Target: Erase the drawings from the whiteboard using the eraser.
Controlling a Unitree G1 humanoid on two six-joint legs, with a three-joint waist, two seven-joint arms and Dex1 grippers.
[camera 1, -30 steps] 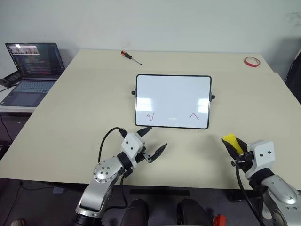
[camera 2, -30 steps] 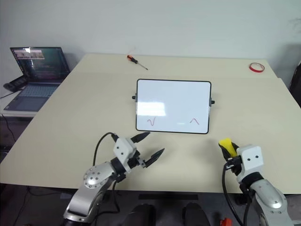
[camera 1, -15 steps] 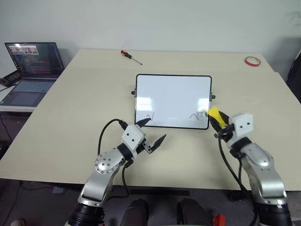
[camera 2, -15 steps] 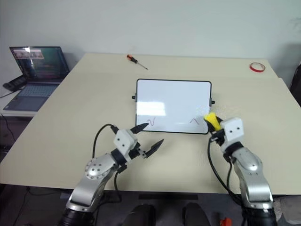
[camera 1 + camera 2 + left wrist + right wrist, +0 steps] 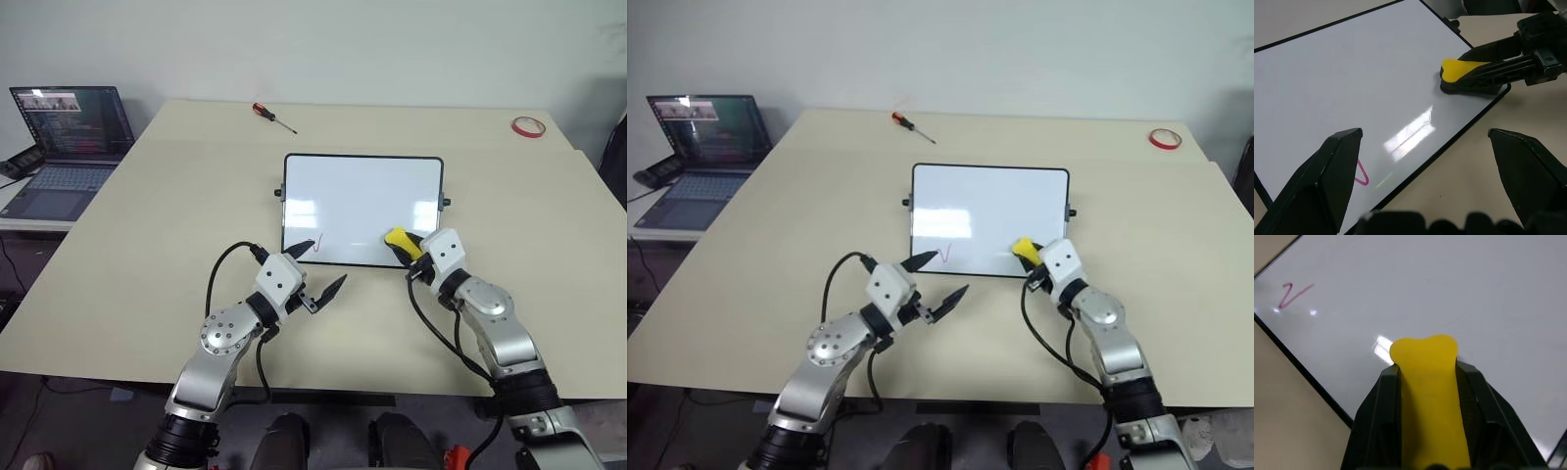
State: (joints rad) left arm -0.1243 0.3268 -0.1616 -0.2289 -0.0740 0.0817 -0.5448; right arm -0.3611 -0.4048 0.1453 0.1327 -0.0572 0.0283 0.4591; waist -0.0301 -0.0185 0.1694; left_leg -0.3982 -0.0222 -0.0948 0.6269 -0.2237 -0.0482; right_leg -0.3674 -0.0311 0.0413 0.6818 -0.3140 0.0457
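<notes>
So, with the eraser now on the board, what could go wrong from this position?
1. The whiteboard lies loose on the table. The left pincer hovers open at its near edge and does not hold it, so a wipe may push the board.
2. The red check mark sits close to the left pincer; the right pincer, sweeping the eraser toward it, could hit that pincer.

yellow eraser [image 5: 397, 240] on whiteboard [image 5: 362, 196], red check [image 5: 307, 246]
</notes>
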